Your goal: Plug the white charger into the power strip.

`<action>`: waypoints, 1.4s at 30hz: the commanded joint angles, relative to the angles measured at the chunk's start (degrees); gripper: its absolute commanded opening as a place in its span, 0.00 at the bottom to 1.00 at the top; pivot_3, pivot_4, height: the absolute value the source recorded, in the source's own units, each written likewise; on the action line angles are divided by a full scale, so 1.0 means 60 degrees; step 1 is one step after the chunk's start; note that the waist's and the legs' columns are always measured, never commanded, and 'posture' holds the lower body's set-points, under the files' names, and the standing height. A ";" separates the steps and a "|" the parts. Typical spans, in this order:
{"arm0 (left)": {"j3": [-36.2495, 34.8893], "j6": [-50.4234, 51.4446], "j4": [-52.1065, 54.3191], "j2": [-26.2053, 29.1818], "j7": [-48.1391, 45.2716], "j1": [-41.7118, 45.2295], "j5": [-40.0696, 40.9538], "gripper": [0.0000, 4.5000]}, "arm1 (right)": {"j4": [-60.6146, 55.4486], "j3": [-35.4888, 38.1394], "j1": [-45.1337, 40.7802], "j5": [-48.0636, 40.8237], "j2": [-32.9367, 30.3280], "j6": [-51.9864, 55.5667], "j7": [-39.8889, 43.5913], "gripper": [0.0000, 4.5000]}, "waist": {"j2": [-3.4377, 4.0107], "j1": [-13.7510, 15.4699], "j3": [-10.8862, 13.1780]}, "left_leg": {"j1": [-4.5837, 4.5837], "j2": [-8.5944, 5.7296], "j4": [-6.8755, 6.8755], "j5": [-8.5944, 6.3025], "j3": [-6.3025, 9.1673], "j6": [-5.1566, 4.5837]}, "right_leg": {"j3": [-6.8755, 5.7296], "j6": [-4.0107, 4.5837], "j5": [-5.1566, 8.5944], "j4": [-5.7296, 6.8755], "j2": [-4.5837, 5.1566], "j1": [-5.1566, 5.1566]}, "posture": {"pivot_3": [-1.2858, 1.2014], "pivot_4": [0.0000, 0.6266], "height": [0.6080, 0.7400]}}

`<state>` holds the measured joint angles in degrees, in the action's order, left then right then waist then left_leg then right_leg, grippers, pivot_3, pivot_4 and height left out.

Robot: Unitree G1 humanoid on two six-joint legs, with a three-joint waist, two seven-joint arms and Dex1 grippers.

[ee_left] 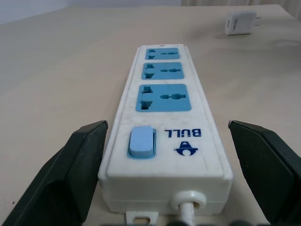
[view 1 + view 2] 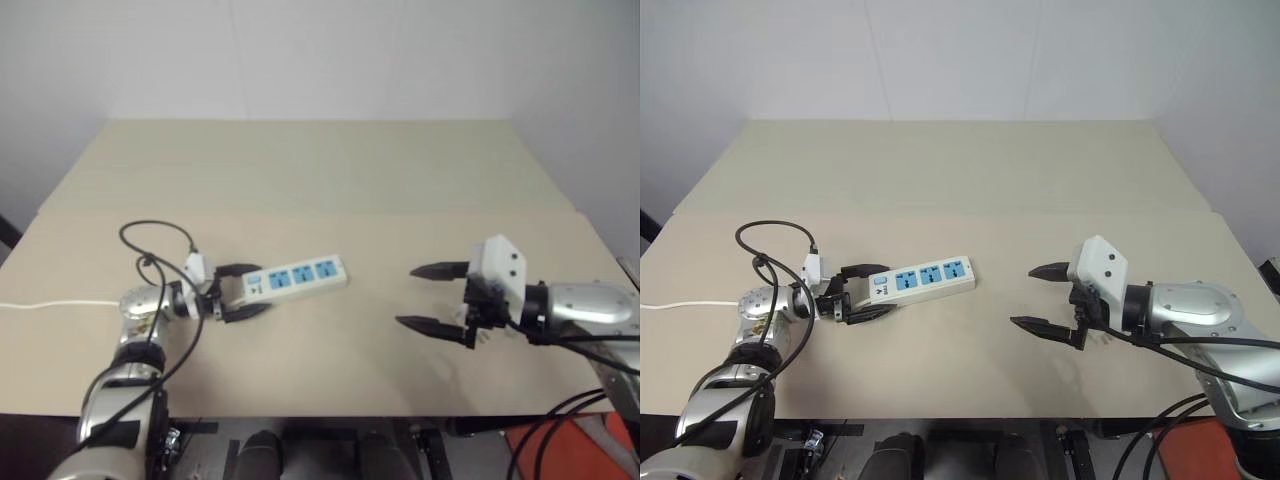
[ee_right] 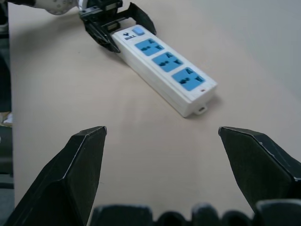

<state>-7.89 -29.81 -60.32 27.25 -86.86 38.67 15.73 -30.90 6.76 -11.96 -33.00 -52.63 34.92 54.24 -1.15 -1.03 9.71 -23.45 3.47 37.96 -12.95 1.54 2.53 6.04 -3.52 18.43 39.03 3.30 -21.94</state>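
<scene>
On the table [image 2: 320, 190], left gripper [image 2: 238, 294] stands wide open around the switch end of the power strip [image 2: 296, 278], not yet clamped; right gripper [image 2: 432, 297] hangs wide and empty. White charger [image 1: 240, 23] lies beyond the strip's far end; step in hand looks like steadying the strip, next the right must go and grasp the charger

Both arms are built of rounded silver-grey metal segments with black joints. Each ends in a white boxy module carrying two black, tapered, pointed fingers: the left gripper [image 2: 862, 292] and the right gripper [image 2: 432, 297]. Thin black cables [image 2: 150, 250] loop loosely above the left wrist and run down along the arm; more black cables trail beside the right forearm.
</scene>
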 commanded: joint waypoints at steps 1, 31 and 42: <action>-0.0073 -0.0290 -0.0348 0.0091 0.0194 0.0214 -0.0147 1.00 | -0.0272 0.0123 -0.0159 -0.0115 -0.0042 0.0023 -0.0047 1.00 | -0.0001 0.0001 -0.0001 | 0.0003 0.0000 0.0000 0.0000 0.0000 0.0000 | 0.0000 0.0000 0.0000 0.0001 0.0000 0.0001 | 0.52 0.24 1.00; 0.0006 0.0388 -0.0334 -0.0015 -0.0324 0.0353 -0.0159 0.72 | 0.0111 0.0180 -0.0407 -0.0187 -0.0687 0.0906 0.0158 1.00 | -0.0001 0.0000 -0.0001 | -0.0003 -0.0001 0.0000 0.0001 0.0000 -0.0002 | 0.0000 0.0000 0.0000 -0.0001 0.0000 -0.0001 | 0.52 0.24 1.00; 0.0414 0.0499 0.0770 -0.0526 -0.0363 0.0108 -0.0192 0.72 | 0.1787 -0.0345 -0.2302 -0.0336 -0.2737 0.5132 -0.0554 1.00 | -0.0001 0.0042 -0.0001 | -0.0018 -0.0001 0.0000 0.0001 0.0001 -0.0002 | -0.0003 0.0000 0.0000 -0.0005 0.0005 -0.0016 | 0.52 0.24 1.00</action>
<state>-6.10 -27.14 -57.95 24.99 -88.93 39.27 14.35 -21.03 4.71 -23.23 -34.81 -68.56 61.81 52.25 -1.16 -0.78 9.71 -23.56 3.47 37.95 -12.94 1.54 2.52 6.03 -3.51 18.43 39.01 3.32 -22.05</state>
